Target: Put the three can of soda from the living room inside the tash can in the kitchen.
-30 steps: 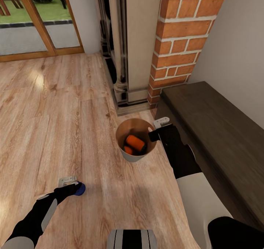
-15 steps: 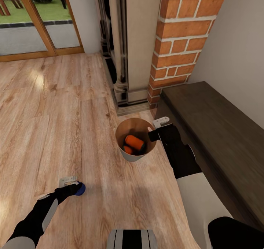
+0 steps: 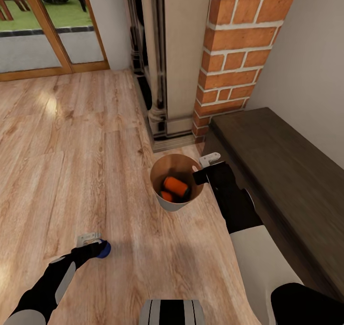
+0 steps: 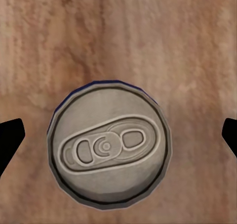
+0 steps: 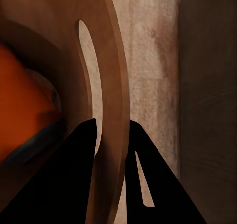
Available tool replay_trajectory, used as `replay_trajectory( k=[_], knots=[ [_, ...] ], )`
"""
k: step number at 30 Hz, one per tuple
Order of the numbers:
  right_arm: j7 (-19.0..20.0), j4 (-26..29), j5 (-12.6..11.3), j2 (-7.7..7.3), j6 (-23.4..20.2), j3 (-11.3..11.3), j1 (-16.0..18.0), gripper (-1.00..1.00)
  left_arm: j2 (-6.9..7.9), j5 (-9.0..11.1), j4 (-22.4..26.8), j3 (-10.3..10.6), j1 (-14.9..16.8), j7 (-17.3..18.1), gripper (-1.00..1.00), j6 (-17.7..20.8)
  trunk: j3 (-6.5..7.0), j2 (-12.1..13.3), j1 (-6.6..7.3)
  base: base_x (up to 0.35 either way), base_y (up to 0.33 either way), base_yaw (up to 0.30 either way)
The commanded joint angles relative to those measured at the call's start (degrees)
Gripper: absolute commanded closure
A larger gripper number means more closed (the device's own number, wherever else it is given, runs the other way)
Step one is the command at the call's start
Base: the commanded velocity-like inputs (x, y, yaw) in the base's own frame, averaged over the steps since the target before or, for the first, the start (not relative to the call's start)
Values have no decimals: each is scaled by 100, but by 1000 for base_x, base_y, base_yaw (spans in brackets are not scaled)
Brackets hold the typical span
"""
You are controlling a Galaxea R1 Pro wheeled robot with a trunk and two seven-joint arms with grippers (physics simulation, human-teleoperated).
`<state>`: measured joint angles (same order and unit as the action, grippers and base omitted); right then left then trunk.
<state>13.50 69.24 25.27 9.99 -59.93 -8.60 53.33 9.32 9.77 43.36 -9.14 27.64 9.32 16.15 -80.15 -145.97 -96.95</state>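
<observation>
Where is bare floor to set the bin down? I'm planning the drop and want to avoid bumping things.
Bare wood floor runs wide between the glass door and the trash can. It is crowded to the robot's right: the can sits close to the dark bench and brick pillar, with the right pincer on its rim.

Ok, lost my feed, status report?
Right gripper shut on bin rim. Two orange cans inside. Left gripper open around blue can, above floor. Nothing in the way.

trash can (image 3: 162,203): tan inside, pale outside
cans inside (image 3: 175,185): bright orange
third can (image 3: 104,248): dark blue, grey top
floor (image 3: 71,148): light woodgrain
pillar (image 3: 239,52): red brick, pale mortar
bench (image 3: 286,172): dark brown
</observation>
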Motion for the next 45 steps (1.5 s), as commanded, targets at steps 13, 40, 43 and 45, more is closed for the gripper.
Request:
replay_trajectory(
  k=[13, 40, 43, 45],
  knots=[
    [30, 2, -83, 1, -7, -1, -7, 100, 0, -2, -4, 0, 0, 2, -100, 2, -88, -6, -10, 1, 0, 0],
    [30, 54, -76, 1, -7, -15, -7, 100, 0, -7, -10, 0, 3, 0, -100, 2, -155, -10, -17, 0, 0, 0],
    [32, 54, -75, 1, -7, -16, -7, 100, 0, -7, -11, 0, 2, 0, -100, 2, -199, -12, -23, 0, 0, 0],
    [31, 54, -75, 1, -7, -18, -9, 100, 0, -6, -11, 0, 1, 1, -100, 2, -199, -12, -23, 0, 0, 0]
  ],
)
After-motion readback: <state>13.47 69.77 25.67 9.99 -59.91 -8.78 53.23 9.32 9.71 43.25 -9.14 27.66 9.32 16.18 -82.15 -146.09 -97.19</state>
